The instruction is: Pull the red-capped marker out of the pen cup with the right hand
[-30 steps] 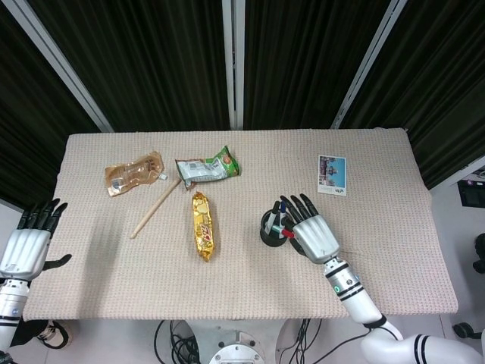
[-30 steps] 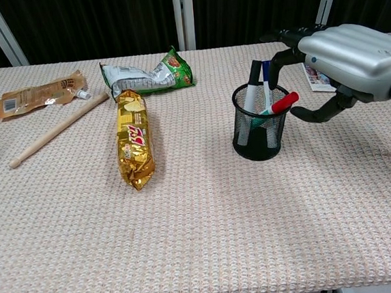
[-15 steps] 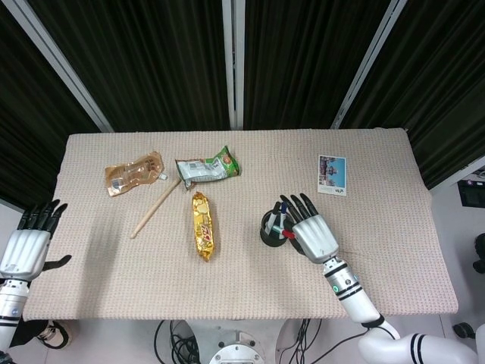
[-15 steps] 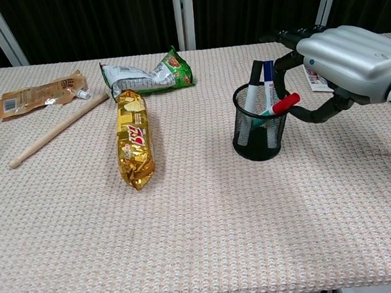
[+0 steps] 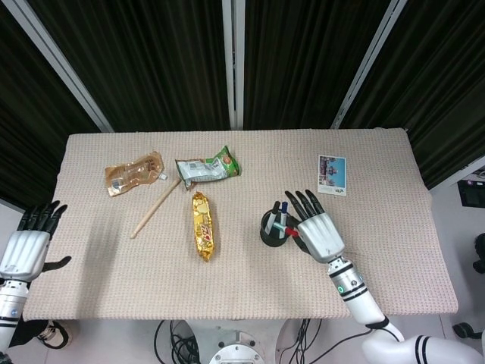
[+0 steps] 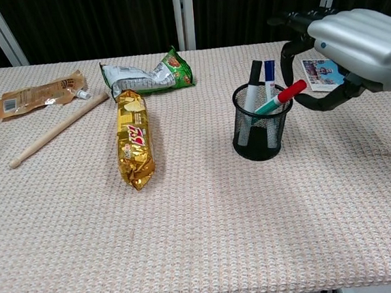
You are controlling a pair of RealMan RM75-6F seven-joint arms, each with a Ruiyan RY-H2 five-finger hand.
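Observation:
A black mesh pen cup [image 6: 261,132] stands right of the table's middle, also seen in the head view as the pen cup [image 5: 269,229]. A black-capped marker [image 6: 254,81] and a blue-capped marker [image 6: 269,77] stand in it. The red-capped marker [image 6: 279,99] has a green body and leans right over the rim, partly raised. My right hand [image 6: 355,49] pinches its red cap [image 6: 293,90] between thumb and a finger, the other fingers spread; the head view shows the right hand [image 5: 319,230] just right of the cup. My left hand [image 5: 26,247] hangs open off the table's left edge.
A gold snack bar [image 6: 133,139] lies left of the cup. Further left lie a wooden stick [image 6: 57,131] and a brown pouch [image 6: 37,94], and behind the bar a green-and-white packet [image 6: 149,73]. A postcard [image 6: 322,72] lies behind my right hand.
My right hand has closed thumb and finger on the red cap and moved up and to the right, drawing the marker partway out of the cup. The left hand has not moved.

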